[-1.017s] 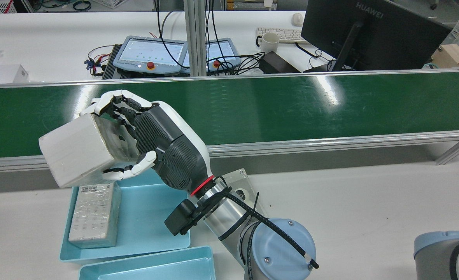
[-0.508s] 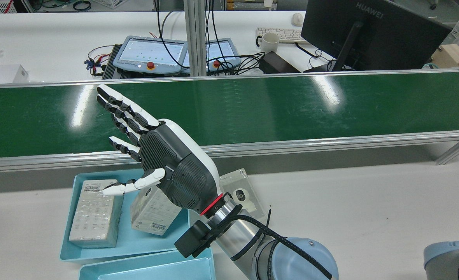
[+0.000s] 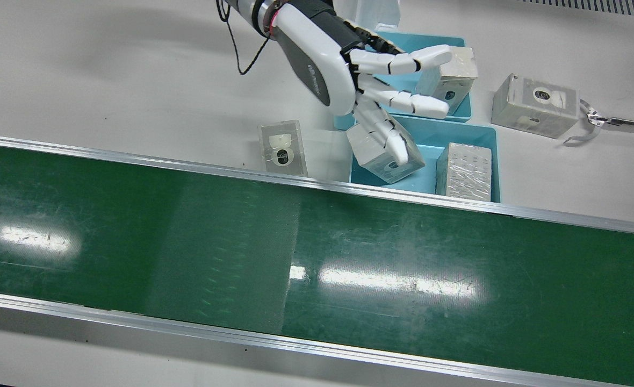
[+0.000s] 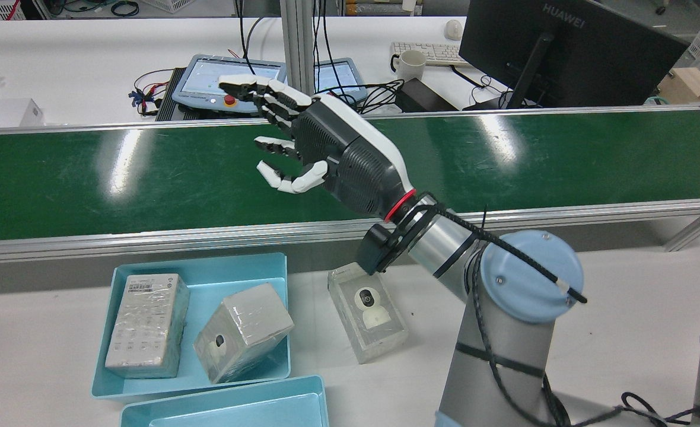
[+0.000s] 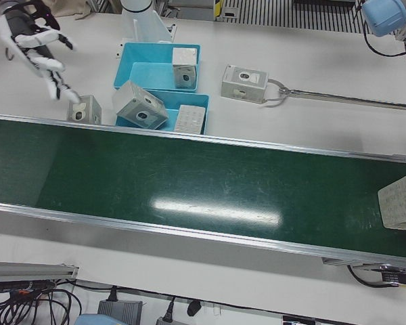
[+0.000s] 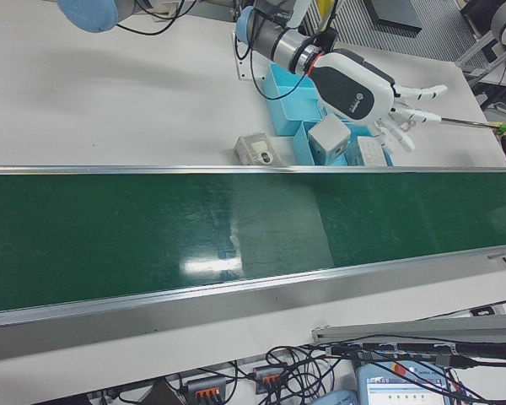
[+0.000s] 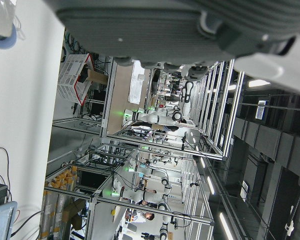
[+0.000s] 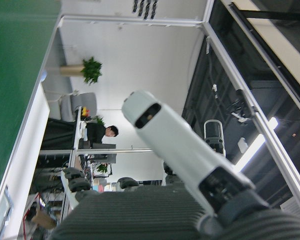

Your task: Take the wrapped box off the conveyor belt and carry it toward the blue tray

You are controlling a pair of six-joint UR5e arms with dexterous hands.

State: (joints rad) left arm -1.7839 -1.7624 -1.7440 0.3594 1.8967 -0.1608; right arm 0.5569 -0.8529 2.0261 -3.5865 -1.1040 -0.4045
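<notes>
The wrapped box [image 4: 243, 332] lies tilted inside the blue tray [image 4: 196, 261], beside a flat wrapped box [image 4: 145, 326]. It also shows in the front view [image 3: 384, 156], the left-front view [image 5: 141, 106] and the right-front view [image 6: 329, 135]. My right hand [image 4: 314, 148] is open and empty, raised above the near side of the green conveyor belt [image 4: 504, 160], well up and right of the tray. It also shows in the front view [image 3: 360, 80]. Of my right hand [image 8: 180, 140] its own view shows a finger stretched out straight, holding nothing.
A clear-wrapped box [image 4: 368, 320] lies on the table right of the tray. A second blue tray [image 3: 403, 43] holds a box [image 3: 448, 75]. Another box [image 3: 534, 105] sits on the table beside it. A further box [image 5: 400, 200] rides the belt's far end.
My right hand held the wrapped box above the tray, then opened and let it fall into the tray. The hand has since swung right over the belt.
</notes>
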